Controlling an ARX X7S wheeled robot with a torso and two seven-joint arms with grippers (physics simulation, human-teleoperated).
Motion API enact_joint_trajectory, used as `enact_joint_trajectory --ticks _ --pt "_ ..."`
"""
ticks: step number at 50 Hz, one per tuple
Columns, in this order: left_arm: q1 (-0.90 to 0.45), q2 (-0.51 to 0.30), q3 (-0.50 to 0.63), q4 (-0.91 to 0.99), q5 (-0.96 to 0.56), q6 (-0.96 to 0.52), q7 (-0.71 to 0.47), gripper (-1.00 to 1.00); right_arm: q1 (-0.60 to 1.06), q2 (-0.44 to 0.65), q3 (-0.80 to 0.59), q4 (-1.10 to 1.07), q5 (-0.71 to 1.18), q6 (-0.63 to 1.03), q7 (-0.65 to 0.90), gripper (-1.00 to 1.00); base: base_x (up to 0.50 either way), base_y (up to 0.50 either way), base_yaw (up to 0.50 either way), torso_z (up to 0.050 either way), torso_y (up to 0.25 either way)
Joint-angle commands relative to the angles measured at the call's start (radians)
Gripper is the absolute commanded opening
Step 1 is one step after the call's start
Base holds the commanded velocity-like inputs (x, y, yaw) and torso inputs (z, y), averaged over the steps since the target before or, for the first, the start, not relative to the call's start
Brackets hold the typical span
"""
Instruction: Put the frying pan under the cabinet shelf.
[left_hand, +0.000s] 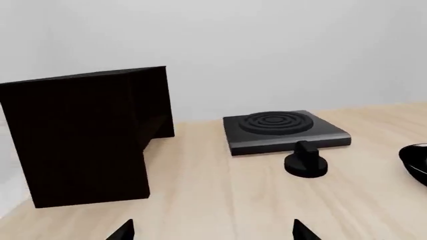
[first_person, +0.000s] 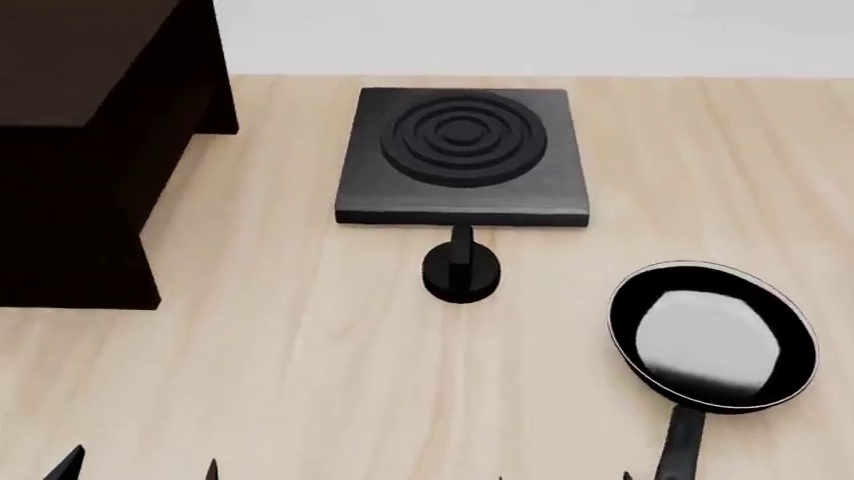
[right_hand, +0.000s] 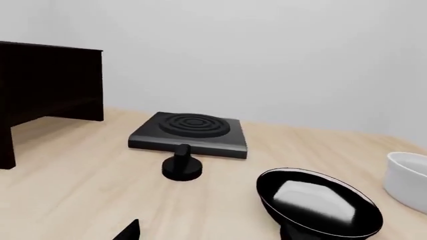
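Observation:
The frying pan (first_person: 714, 335), glossy black with a thin silvery rim, lies on the wooden table at the front right, its handle (first_person: 682, 448) pointing toward me. It also shows in the right wrist view (right_hand: 317, 200) and as a sliver in the left wrist view (left_hand: 417, 161). The cabinet shelf (first_person: 80, 150) stands at the back left, dark brown and boxy, also seen from the left wrist (left_hand: 87, 140). My left gripper (left_hand: 213, 231) is open and empty over bare table. My right gripper (right_hand: 210, 234) is open too, just short of the pan; one fingertip blends into the pan's dark body.
A square black burner plate (first_person: 462, 155) with concentric rings sits at the back centre, a black knob (first_person: 461, 266) in front of it. A white bowl (right_hand: 407, 182) stands to the pan's right. Light wooden tabletop (first_person: 294, 370) lies between the cabinet and the pan.

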Motion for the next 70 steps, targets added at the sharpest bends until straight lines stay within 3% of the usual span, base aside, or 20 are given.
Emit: enact_joint_trajectory --ticks 1,13,23,70 --pt "-0.002 -0.008 0.011 0.0 -0.002 0.0 -0.014 1.0 -0.006 0.01 -0.007 -0.013 0.006 0.0 0.01 1.0 0.05 0.5 0.0 0.05 0.029" --pt "-0.005 -0.01 0.011 -0.014 -0.01 -0.019 -0.036 1.0 0.001 0.019 -0.01 -0.012 -0.003 0.012 0.03 1.0 0.05 0.49 0.0 0.049 0.028" --pt "-0.012 -0.018 0.014 -0.049 -0.032 0.017 -0.031 1.0 0.022 0.021 -0.025 0.009 -0.017 -0.006 0.044 1.0 0.0 0.01 0.0 0.001 0.0" --pt "0.01 -0.059 0.043 0.013 -0.063 0.003 -0.066 1.0 0.018 0.07 -0.072 -0.04 -0.011 0.02 0.085 1.0 0.5 0.06 0.0 0.0 0.0"
